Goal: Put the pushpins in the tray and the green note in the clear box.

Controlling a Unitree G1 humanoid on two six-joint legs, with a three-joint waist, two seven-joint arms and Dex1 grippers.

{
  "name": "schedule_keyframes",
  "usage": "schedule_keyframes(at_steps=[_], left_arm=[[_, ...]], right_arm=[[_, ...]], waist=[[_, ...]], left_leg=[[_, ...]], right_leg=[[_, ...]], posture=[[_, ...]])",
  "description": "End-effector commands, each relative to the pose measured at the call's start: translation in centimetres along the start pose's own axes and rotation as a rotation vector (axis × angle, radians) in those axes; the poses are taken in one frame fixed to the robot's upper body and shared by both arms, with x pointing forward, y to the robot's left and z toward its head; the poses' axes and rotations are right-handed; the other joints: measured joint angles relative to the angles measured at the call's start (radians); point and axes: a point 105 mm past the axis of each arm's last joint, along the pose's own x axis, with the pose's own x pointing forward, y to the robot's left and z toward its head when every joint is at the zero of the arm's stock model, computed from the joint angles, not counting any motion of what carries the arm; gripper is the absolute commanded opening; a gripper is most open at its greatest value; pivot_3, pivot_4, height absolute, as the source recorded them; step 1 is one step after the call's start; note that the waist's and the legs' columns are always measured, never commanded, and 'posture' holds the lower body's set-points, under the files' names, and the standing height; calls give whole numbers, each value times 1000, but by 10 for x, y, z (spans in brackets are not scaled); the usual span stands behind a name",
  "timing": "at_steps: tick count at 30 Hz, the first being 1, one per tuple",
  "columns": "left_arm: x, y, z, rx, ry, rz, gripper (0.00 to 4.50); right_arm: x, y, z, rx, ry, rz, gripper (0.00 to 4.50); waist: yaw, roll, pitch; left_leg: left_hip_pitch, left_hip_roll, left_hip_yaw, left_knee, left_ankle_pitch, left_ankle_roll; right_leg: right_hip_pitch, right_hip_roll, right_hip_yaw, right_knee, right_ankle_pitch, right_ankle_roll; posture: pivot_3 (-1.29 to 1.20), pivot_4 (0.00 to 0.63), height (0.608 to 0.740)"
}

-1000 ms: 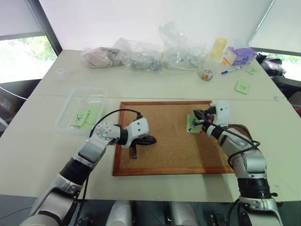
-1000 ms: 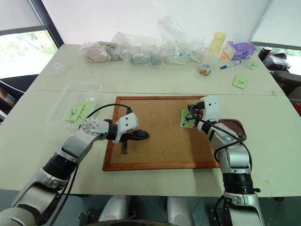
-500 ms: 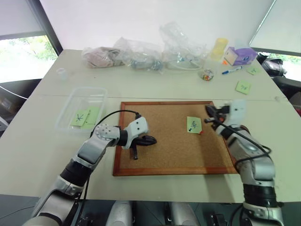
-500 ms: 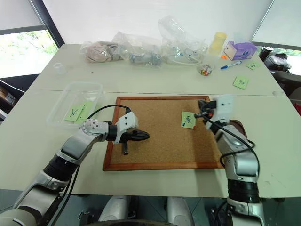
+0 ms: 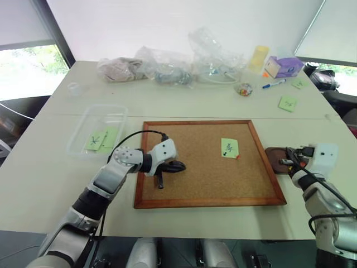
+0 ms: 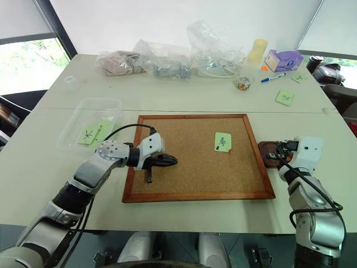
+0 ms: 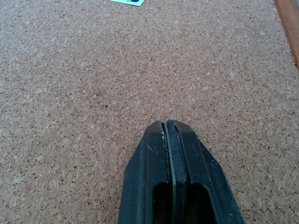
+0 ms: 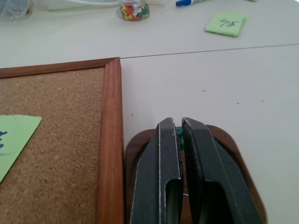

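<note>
The light green note (image 5: 229,148) lies on the corkboard (image 5: 189,184), with a red pushpin (image 5: 238,157) at one lower corner and a dark one (image 5: 223,153) at the other. Right of the board sits the dark brown tray (image 5: 274,152). My right gripper (image 8: 180,122) hovers over the tray (image 8: 233,144), shut on a small teal pushpin (image 8: 178,134). My left gripper (image 5: 179,166) rests shut on the board's left part, nothing in it; its fingertips (image 7: 159,135) are pressed together. The clear box (image 5: 83,146) stands left of the board with green notes inside.
Soft plastic bags (image 5: 167,67) line the table's far side. Beside them are a small round cup of pins (image 5: 244,89), a yellow cup (image 5: 259,57), a purple box (image 5: 283,66) and a blue marker (image 5: 274,84). Loose green notes (image 5: 288,103) lie at the far right.
My right gripper has left the green note and swung right, off the corkboard, to above the tray. The note stays on the board. My left arm has not moved.
</note>
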Motion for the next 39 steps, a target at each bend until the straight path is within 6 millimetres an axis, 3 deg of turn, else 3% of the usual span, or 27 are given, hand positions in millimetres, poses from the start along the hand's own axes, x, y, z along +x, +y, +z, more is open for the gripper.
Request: schedule_keyframes(at_steps=[1, 2, 8, 9, 15, 17, 19, 21, 24, 29, 39], left_arm=[[5, -3, -6, -2, 26, -16, 0], [5, -3, -6, -1, 26, -15, 0], [5, -3, -6, -1, 25, -9, 0], [5, -3, -6, -1, 24, -8, 0], [4, -2, -6, 0, 24, -1, 0], [4, -2, -6, 1, 25, -1, 0], [3, -2, -7, 2, 26, -1, 0], [3, -3, -7, 2, 28, -4, 0], [4, -3, -8, 6, 32, -9, 0], [5, -3, -7, 15, 32, -13, 0], [4, -2, -9, 18, 37, -10, 0]], right_arm=[[2, -7, 0, 41, 6, -23, 744], [2, -7, -2, 42, 15, -26, 948], [4, -8, -6, 59, 38, -32, 4062], [4, -8, -6, 58, 40, -35, 4377], [5, -10, -3, 57, 26, -43, 4377], [2, -6, 12, 49, -45, -16, 4377], [-3, 6, 27, 15, -120, 58, 4377], [-9, 31, 33, -43, -145, 192, 4377], [-14, 65, 22, -64, -103, 341, 4377], [-11, 91, 2, -64, -39, 428, 4377], [-11, 96, -23, -47, 18, 441, 4377]], waist=[[0, 0, 0], [0, 0, 0], [-1, 0, 0], [-1, 0, 0], [-1, 0, 0], [-1, 0, 0], [-1, 1, 0], [-1, 1, 0], [-4, 0, -1], [-1, 0, -1], [-1, 0, -1]], left_leg=[[0, 0, 0, 0, 0, 0], [0, 0, 0, 0, 0, 0], [0, 0, 0, 0, 0, 0], [0, 0, 0, 0, 0, 0], [0, 0, 0, 0, 0, 0], [0, 0, 0, 0, 0, 0], [0, 0, 0, 0, 0, 0], [0, 0, 0, 0, 0, 0], [0, 0, 0, 0, 0, 0], [0, 0, 0, 0, 0, 0], [0, 0, 0, 0, 0, 0]], right_leg=[[0, 0, 0, 0, 0, 0], [0, 0, 0, 0, 0, 0], [0, 0, 0, 0, 0, 0], [0, 0, 0, 0, 0, 0], [0, 0, 0, 0, 0, 0], [0, 0, 0, 0, 0, 0], [0, 0, 0, 0, 0, 0], [0, 0, 0, 0, 0, 0], [0, 0, 0, 0, 0, 0], [1, 0, 0, 0, 0, 0], [1, 0, 0, -1, 0, 0]], posture=[[0, 150, 737], [0, 150, 737], [0, 150, 737], [0, 150, 737], [0, 150, 737], [0, 150, 737], [0, 150, 737], [0, 150, 737], [0, 150, 737], [0, 150, 737], [0, 150, 737]])
